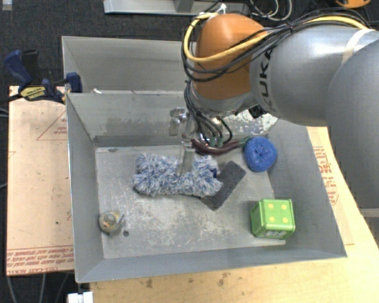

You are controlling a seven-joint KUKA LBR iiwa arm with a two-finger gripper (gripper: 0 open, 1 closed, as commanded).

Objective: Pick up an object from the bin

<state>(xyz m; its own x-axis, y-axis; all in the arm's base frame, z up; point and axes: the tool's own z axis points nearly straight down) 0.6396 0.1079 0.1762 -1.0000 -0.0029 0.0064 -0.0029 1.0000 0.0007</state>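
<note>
Where claw [188, 158] stands, middle of bin [82, 169]: shaggy blue-white cloth [170, 177], likely soft, light, floppy; pinch a raised tuft. Claw open or closed: cannot tell.

Dark capital letters run along the silver-grey rounded casing of the robot arm [316, 74], at about one o'clock in the view, just beside the arm's orange dome-shaped cover [224, 55]. "UKA" can be read there; the start of the word cannot be made out. At about four o'clock in the grey metal bin [82, 169] lies a green cube marked like a die [273, 218], whose upper face shows four pale yellow dots. A dark mark low on its front face is too small to read.
</note>
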